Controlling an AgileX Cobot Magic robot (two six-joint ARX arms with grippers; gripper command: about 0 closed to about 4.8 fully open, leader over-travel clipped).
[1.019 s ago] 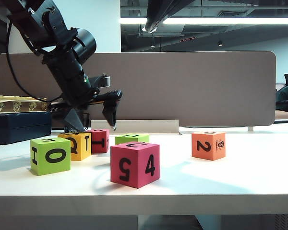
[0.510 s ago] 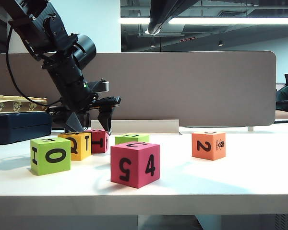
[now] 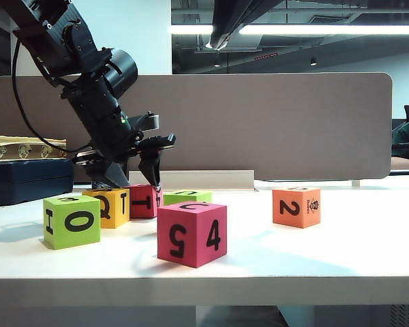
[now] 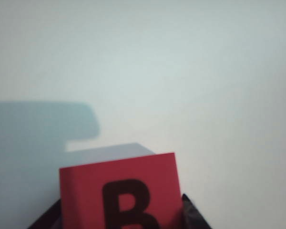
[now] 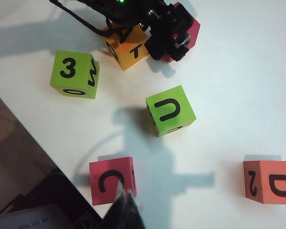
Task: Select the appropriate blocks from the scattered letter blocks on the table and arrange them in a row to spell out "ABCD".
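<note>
My left gripper (image 3: 133, 182) stands over the red cube (image 3: 143, 200) at the back left of the table (image 3: 327, 259). The cube shows T on its side and B (image 4: 126, 202) on top. A finger lies against each of its sides, so the gripper is shut on it where it rests. The yellow-orange Q cube (image 3: 109, 206) stands apart from it on the left. Also on the table are the lime 0 cube (image 3: 71, 221), the lime U cube (image 5: 170, 110), the red C/5/4 cube (image 3: 191, 233) and the orange 2/D cube (image 3: 296, 206). My right gripper (image 5: 126, 198) hangs shut, high above the red C cube (image 5: 112, 180).
A grey divider panel (image 3: 259, 122) runs behind the table. Dark boxes (image 3: 27, 178) are stacked at the far left. White tabletop lies between the red 5/4 cube and the orange cube, and to the right of the orange cube.
The left gripper's fingers have drawn in from wide open onto the red T/B cube and sunk slightly around it. That cube has shifted slightly to the right; the other cubes and the right gripper have not moved.
</note>
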